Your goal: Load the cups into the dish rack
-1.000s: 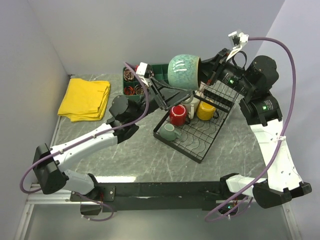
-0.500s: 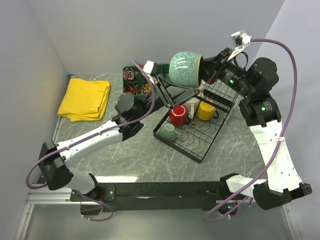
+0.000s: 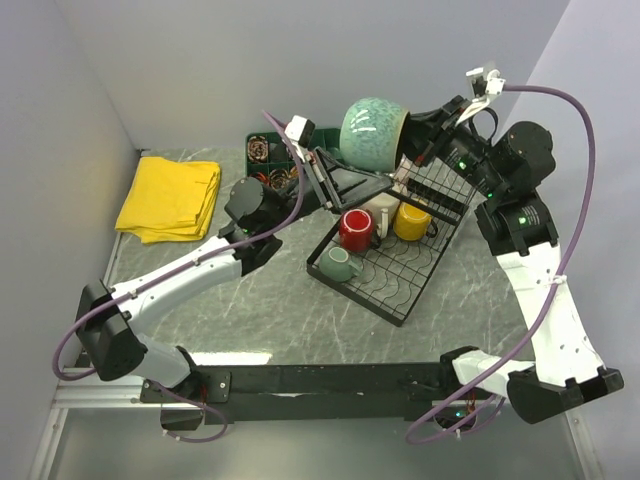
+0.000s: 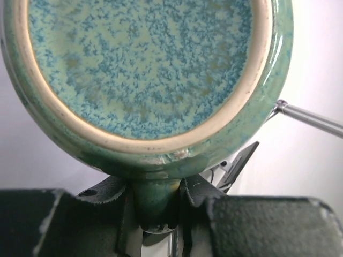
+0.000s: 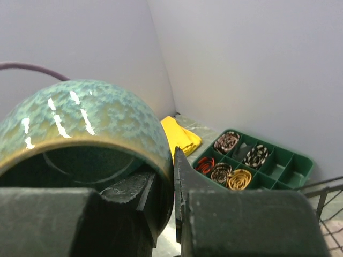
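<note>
Left gripper [image 4: 155, 194] has closed on teal mug [image 4: 144, 64], handle [image 4: 154, 210] half hidden (right gripper [image 5: 170, 187] pinches the rim).

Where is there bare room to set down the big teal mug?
On the rack, the near-right wires, past the small teal mug and yellow mug, are bare. On the table, marble in front of the rack is free. It is crowded around the red mug.
</note>
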`<action>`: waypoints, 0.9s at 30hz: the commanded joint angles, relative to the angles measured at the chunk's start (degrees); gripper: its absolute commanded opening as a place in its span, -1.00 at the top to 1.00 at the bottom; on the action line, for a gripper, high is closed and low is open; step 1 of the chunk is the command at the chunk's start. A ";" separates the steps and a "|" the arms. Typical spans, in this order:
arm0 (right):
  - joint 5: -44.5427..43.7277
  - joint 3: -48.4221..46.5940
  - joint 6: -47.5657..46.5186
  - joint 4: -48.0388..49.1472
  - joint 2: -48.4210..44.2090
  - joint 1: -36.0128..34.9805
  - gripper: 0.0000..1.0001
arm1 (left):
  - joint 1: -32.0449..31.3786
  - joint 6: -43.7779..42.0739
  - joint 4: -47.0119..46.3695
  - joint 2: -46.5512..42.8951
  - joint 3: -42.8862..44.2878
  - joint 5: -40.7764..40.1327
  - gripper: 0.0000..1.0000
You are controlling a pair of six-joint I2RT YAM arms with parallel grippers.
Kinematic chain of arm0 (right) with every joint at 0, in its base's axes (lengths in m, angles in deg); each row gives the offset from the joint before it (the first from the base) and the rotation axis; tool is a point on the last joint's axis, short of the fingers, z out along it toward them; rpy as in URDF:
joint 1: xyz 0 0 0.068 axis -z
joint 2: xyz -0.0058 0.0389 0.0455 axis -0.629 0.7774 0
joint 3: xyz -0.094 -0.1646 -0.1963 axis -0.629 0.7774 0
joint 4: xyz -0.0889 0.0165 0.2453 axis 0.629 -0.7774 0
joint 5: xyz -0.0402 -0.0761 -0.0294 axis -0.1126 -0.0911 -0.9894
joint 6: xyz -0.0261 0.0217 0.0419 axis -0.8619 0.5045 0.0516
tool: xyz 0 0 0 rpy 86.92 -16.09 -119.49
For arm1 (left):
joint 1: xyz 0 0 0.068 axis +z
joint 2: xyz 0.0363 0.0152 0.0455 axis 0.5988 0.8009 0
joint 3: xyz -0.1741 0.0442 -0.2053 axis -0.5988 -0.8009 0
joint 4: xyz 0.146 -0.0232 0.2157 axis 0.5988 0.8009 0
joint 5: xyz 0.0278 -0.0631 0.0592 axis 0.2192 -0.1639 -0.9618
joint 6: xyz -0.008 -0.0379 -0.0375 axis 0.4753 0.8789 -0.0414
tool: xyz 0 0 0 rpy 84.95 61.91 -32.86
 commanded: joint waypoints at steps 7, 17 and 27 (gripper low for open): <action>10.21 8.26 -7.23 -1.52 -6.69 -0.63 0.54 | 4.25 -8.56 0.06 -6.05 1.74 2.21 0.98; 13.99 13.55 -8.56 -0.21 -8.45 -0.54 -0.01 | 4.34 -13.84 6.30 -9.74 -0.98 3.53 0.98; 13.47 17.59 -13.39 -4.07 -10.99 -0.28 -0.62 | 5.39 -14.90 6.14 -13.00 -4.59 2.65 0.98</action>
